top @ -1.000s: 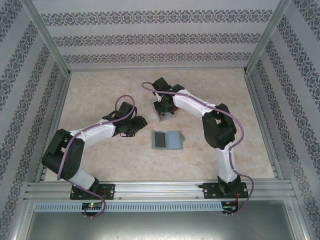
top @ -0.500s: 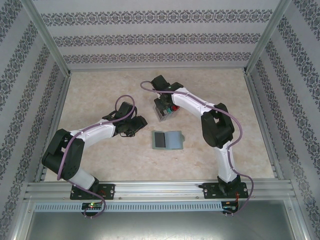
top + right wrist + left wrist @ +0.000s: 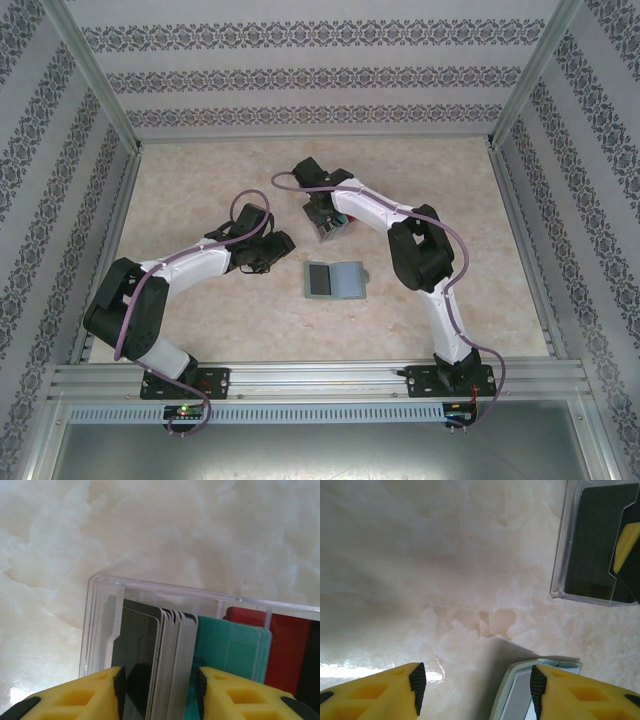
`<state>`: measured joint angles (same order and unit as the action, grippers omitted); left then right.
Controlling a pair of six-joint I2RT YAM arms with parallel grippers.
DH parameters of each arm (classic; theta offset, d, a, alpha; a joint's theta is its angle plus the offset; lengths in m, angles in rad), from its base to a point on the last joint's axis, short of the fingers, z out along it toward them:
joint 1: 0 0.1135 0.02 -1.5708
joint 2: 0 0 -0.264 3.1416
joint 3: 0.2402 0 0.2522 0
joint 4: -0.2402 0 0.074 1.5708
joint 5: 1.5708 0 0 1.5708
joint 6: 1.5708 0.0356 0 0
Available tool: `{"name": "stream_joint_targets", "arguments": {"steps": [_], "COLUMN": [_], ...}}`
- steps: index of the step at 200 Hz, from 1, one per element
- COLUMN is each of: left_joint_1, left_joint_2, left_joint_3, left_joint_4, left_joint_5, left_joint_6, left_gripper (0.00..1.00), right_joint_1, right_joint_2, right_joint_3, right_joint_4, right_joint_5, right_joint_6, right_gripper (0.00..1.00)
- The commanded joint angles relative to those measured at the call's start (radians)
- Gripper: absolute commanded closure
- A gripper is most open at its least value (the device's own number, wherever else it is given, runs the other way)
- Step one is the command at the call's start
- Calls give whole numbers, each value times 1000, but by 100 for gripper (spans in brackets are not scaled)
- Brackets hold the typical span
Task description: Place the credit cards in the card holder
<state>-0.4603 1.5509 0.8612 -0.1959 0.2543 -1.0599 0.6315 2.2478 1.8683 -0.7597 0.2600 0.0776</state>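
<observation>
Several upright credit cards [image 3: 142,650] within the right tool's [image 3: 160,690] spread jaws

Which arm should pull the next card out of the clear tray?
Right. The right hand is at the clear tray, fingers straddling the upright dark grey cards. The left hand is open at the card holder's edge, apart from the tray.

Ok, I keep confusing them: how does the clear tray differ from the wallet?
The tray is clear plastic; the wallet is opaque grey-green. The tray holds several cards upright; the wallet lies open flat, a dark rectangle showing on one half. Both rest on the table.
</observation>
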Motion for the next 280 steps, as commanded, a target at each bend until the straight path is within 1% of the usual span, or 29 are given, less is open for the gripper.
{"name": "stream_joint_targets", "arguments": {"steps": [1,12,25,39,63,96,155,176,186,193,215,241,280], "left_joint_1": [18,17,18,19,20,19,20,20,19,19,18,19,20], "left_joint_2": [-8,-7,-7,-8,-10,-10,-13,-12,-12,-9,-6,-1,1], "left_joint_3": [-1,-2,-3,-5,-9,-8,-11,-14,-12,-11,-9,-7,-8], "left_joint_4": [17,17,17,17,22,21,20,20,20,20,20,21,24], "left_joint_5": [-11,-10,-6,-7,-6,-6,-9,-9,-9,-7,-4,1,0], "left_joint_6": [-3,-2,-2,-5,-7,-9,-11,-13,-11,-13,-10,-11,-14], "left_gripper": [40,40,40,40,40,40,40,40,40,40,40,40,40], "right_joint_1": [17,23,29,30,29,17,7,-1,-3,-4,-4,-3,-9], "right_joint_2": [30,35,34,25,-1,-36,-63,-68,-68,-68,-72,-77,-78], "right_joint_3": [12,15,21,22,11,-2,-36,-48,-51,-53,-62,-64,-57], "right_joint_4": [-42,-43,-47,-43,-29,-23,-18,-13,-15,-16,-11,-1,-1], "right_joint_5": [81,110,133,153,189,166,161,140,124,116,132,159,171], "right_joint_6": [-26,-33,-37,-39,-44,-43,-29,-27,-27,-24,-22,-27,-35], "right_gripper": [57,56,59,57,58,61,62,63,67,68,68,72,72]}}
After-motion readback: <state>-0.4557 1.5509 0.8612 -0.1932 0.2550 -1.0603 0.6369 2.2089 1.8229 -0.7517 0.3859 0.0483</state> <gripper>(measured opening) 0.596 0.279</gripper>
